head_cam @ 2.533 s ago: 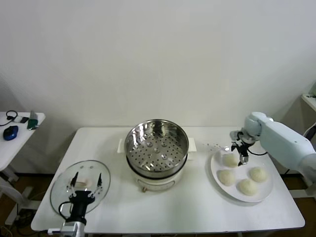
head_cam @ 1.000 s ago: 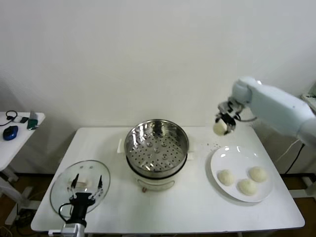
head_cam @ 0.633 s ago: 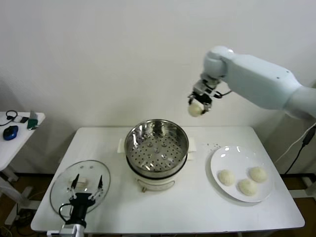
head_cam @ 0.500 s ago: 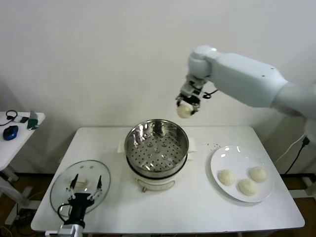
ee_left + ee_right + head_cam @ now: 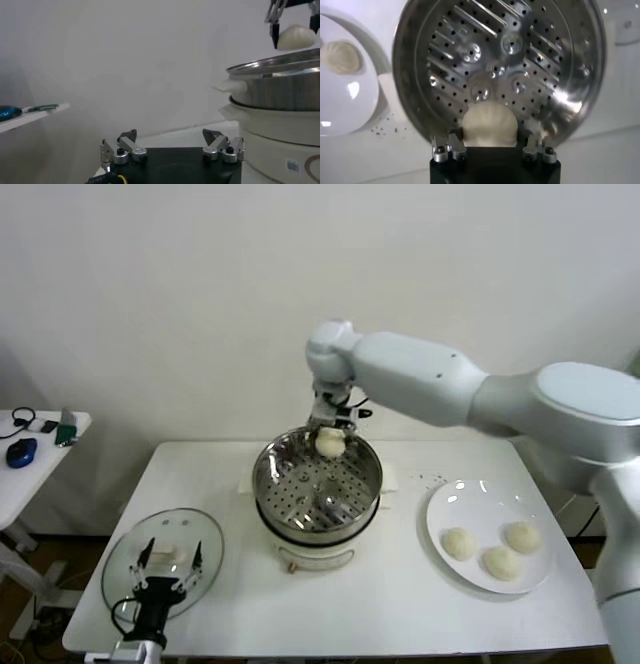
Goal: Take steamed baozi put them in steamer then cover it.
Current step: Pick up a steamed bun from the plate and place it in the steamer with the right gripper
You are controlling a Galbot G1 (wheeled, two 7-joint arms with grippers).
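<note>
Your right gripper (image 5: 329, 427) clamped on one baozi (image 5: 329, 443) above the steamer (image 5: 317, 484) far rim, three buns (image 5: 492, 549) on the plate (image 5: 440, 509), left gripper (image 5: 166, 569) spread wide, empty, over the glass lid (image 5: 120, 559).

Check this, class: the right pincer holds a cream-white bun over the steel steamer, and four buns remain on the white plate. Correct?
Not quite. The head view shows three cream-white dough buns on the flat white plate; the right pincer holds the fourth bun over the shiny steel steamer.
</note>
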